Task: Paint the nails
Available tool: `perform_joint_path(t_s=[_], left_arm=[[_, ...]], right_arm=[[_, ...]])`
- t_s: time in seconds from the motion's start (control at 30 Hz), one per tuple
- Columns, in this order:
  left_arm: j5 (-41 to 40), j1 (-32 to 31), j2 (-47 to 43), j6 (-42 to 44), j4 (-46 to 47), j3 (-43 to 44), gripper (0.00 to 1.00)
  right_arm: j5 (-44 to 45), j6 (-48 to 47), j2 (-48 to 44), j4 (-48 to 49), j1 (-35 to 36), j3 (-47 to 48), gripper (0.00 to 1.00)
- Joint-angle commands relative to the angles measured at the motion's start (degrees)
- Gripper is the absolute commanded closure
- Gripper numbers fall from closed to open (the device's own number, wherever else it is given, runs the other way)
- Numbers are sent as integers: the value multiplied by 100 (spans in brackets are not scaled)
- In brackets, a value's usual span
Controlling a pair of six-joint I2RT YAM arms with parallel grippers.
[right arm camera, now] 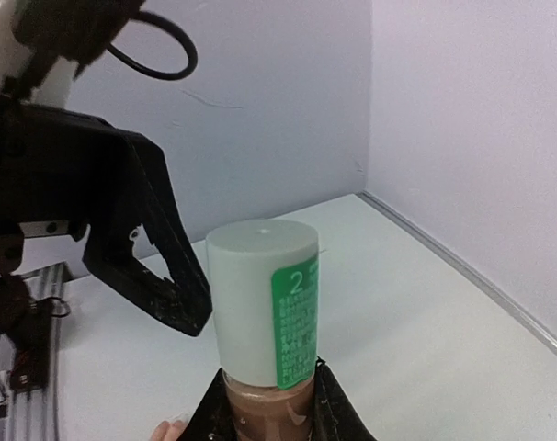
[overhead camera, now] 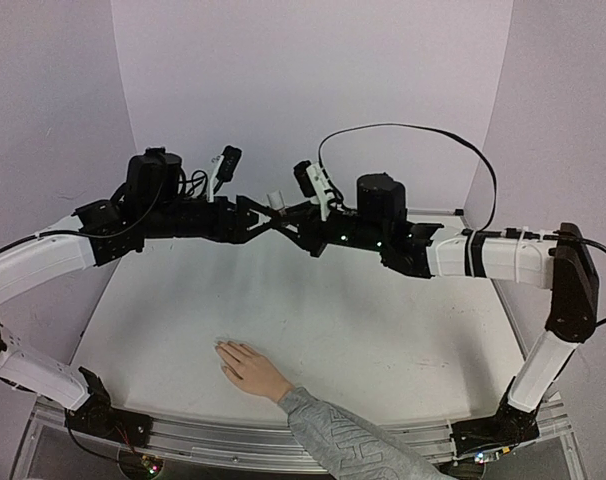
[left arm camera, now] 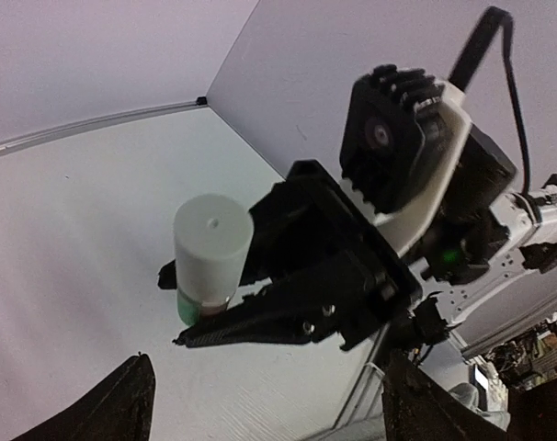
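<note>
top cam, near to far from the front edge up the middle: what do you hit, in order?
grey sleeve → hand → white-capped bottle

Two arms, two end effectors, one bottle, one human hand, one table.

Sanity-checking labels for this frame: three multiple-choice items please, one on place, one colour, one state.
1. Where is the human hand? A: flat on the table. B: in the air. C: on an arm.
2. Colour of the label on the bottle? A: red. B: green. C: blue.
3. The left gripper? A: open. B: shut on the bottle. C: shut, empty.
Key: 1A, top view shows it flat there; 2B, seen from the right wrist; 3A, its fingers stand apart; the right gripper holds the bottle.
</note>
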Motion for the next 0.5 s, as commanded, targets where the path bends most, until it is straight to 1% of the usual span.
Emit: perform_joint_path(t_s=[0.0,0.07,0.13,0.23,0.37,0.47], left_arm=[[673,-12,-625,-87,937,-354,10],[830,-16,-648,-163,1095,-445,6],[886,-12,-627,-251,1278,-489,6],[1000,-16,-565,-346,1439,-510,8],[1224,-14,-448,-389,1503,-437,25],[1280,-24,-432,-381,1505,-435,36]], right_arm=[[-3343,1059,-333,321,-315,164,100],[-4104,1297,-223,429,-328,264,100],[-4632,1542,-129,631,-329,302,100],[-4818,1668,-77,793,-326,296,100],[-4709,1746,-44,931,-319,296,100],[-4654,1784,23,992,-330,332,100]])
